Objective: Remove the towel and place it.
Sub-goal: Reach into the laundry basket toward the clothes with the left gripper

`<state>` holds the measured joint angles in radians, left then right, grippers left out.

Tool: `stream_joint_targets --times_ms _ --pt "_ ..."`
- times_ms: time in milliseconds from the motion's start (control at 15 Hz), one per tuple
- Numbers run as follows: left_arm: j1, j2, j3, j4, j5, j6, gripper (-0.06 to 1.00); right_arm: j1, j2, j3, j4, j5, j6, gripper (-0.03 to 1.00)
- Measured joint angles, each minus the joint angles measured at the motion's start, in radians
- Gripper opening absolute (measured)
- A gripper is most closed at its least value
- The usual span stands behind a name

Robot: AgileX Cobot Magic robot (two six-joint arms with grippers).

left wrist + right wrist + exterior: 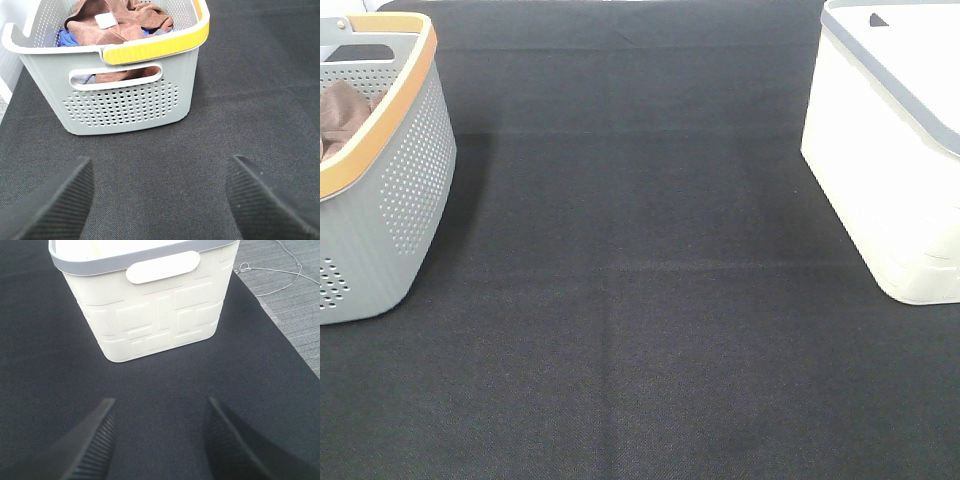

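Observation:
The reddish-brown towel point(120, 25) lies bunched in the grey perforated basket point(125, 100), with its small white tag point(105, 21) facing up. In the exterior high view the basket point(410, 170) stands at the far left, and only a bit of the towel point(342, 115) shows over its orange rim. My left gripper point(160, 200) is open and empty, high over the black mat just in front of the basket. My right gripper point(160, 440) is open and empty, in front of the white basket point(150, 315). Neither gripper shows in the exterior high view.
The white basket point(890, 170) stands at the right of the black mat point(640, 300). A blue cloth point(67, 37) lies under the towel in the grey basket. In the right wrist view, the mat's edge, grey floor and a thin cable point(270, 270) lie beyond the white basket.

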<state>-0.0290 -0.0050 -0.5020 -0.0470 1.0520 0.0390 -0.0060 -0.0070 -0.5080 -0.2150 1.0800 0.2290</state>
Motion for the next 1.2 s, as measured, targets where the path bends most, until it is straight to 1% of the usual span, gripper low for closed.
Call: stream_joint_targets --times_ms 1200 --pt "0.000 0.000 0.000 0.000 0.000 0.000 0.71 0.000 0.000 0.000 0.000 0.000 0.000 0.51"
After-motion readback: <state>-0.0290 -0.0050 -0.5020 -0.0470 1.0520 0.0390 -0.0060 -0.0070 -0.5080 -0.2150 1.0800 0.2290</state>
